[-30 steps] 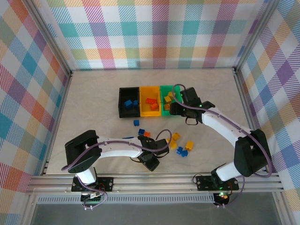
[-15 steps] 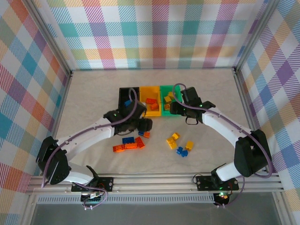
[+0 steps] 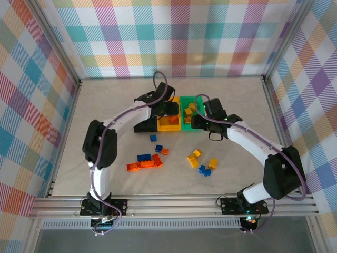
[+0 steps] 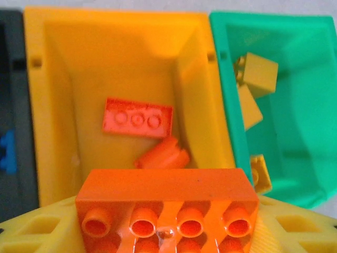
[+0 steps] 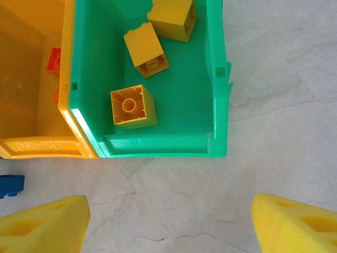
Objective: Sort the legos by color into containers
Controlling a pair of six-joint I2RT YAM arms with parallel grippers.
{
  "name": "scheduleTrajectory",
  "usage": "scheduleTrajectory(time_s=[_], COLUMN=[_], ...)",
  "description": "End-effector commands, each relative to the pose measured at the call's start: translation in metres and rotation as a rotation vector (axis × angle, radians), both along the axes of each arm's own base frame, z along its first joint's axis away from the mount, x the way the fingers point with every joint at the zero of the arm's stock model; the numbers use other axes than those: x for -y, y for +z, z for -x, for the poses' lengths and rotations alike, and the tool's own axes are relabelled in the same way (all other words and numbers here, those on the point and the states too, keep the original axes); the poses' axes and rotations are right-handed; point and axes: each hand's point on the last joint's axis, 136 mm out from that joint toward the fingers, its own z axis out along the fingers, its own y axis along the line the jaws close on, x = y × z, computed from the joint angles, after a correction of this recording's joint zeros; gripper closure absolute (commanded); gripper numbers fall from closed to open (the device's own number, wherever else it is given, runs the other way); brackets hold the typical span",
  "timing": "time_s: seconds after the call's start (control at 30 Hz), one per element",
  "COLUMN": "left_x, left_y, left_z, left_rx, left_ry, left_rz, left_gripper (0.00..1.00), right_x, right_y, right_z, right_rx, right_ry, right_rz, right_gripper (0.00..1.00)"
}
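nearest me, the loose blue, orange and yellow plastic bricks (image 3: 157,160) lie scattered on the pale tabletop (image 3: 105,121), so plenty of sorting is left. a second ago my left arm was down low among them; now it has swung straight out to the row of bins. the right pincer (image 5: 168,219) has not budged in that time: it hangs spread and empty just in front of the green plastic bin (image 5: 158,145), where three yellow bricks (image 5: 133,107) already lie. further out, the left pincer (image 3: 167,109) is pinching an orange two-by-four plastic brick (image 4: 166,195) and holds it above the yellow-orange plastic bin (image 4: 52,79), clear of its floor. a flat orange plate (image 4: 138,118) and a small orange piece (image 4: 163,156) sit in that bin below. i judge the carry is done and the colour match right, so what remains is the release. the black plastic bin (image 3: 138,126) sits to the left, a bit of blue showing inside.
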Motion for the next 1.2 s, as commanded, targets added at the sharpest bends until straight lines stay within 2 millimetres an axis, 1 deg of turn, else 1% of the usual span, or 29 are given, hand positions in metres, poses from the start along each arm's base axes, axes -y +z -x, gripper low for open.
scheduleTrajectory(time_s=[0.0, 0.17, 0.23, 0.33, 0.37, 0.47, 0.53, 0.63, 0.67, 0.73, 0.8, 0.9, 0.97, 1.03, 1.07, 1.1, 1.17], left_x=[-0.007, 0.002, 0.005, 0.011, 0.012, 0.017, 0.020, 0.026, 0.028, 0.029, 0.029, 0.017, 0.002, -0.016, -0.025, -0.042, -0.067], left_y=[0.000, -0.016, -0.018, -0.016, -0.015, -0.007, 0.002, 0.023, 0.033, 0.049, 0.065, 0.075, 0.077, 0.073, 0.074, 0.066, 0.059], left_z=[-0.016, -0.028, -0.031, -0.033, -0.033, -0.032, -0.029, -0.021, -0.017, -0.007, 0.005, 0.028, 0.046, 0.066, 0.074, 0.087, 0.107], left_rx=[-0.015, -0.050, -0.056, -0.058, -0.057, -0.048, -0.041, -0.012, 0.002, 0.025, 0.047, 0.063, 0.075, 0.081, 0.091, 0.090, 0.095], left_ry=[0.044, 0.058, 0.061, 0.057, 0.056, 0.048, 0.042, 0.029, 0.022, 0.010, 0.003, 0.009, 0.026, 0.051, 0.065, 0.093, 0.131], left_rz=[-0.046, -0.053, -0.044, -0.022, -0.019, 0.004, 0.024, 0.078, 0.102, 0.138, 0.186, 0.227, 0.242, 0.238, 0.237, 0.214, 0.189], left_gripper=[0.53, 0.52, 0.43, 0.24, 0.19, 0.10, 0.07, 0.04, 0.00, 0.00, 0.00, 0.00, 0.00, 0.00, 0.00, 0.00, 0.00], right_x=[0.002, 0.003, 0.003, 0.002, 0.002, 0.001, -0.001, -0.006, -0.011, -0.025, -0.047, -0.081, -0.102, -0.123, -0.130, -0.141, -0.156], right_y=[0.009, 0.011, 0.013, 0.014, 0.014, 0.012, 0.010, 0.007, 0.006, 0.005, 0.004, -0.002, -0.012, -0.023, -0.027, -0.035, -0.048], right_z=[0.002, 0.004, 0.005, 0.008, 0.009, 0.012, 0.015, 0.019, 0.022, 0.029, 0.041, 0.063, 0.075, 0.086, 0.088, 0.092, 0.095], right_rx=[0.022, 0.026, 0.027, 0.024, 0.022, 0.012, 0.005, -0.014, -0.023, -0.031, -0.028, -0.029, -0.041, -0.056, -0.065, -0.079, -0.089], right_ry=[-0.007, -0.005, -0.002, 0.011, 0.014, 0.025, 0.035, 0.074, 0.099, 0.172, 0.281, 0.433, 0.514, 0.587, 0.604, 0.631, 0.663], right_rz=[-0.027, -0.027, -0.028, -0.035, -0.037, -0.040, -0.047, -0.065, -0.075, -0.106, -0.120, -0.095, -0.058, -0.029, -0.017, 0.006, 0.036], right_gripper=[0.20, 0.19, 0.19, 0.19, 0.19, 0.19, 0.19, 0.20, 0.22, 0.24, 0.26, 0.29, 0.30, 0.30, 0.29, 0.26, 0.23])
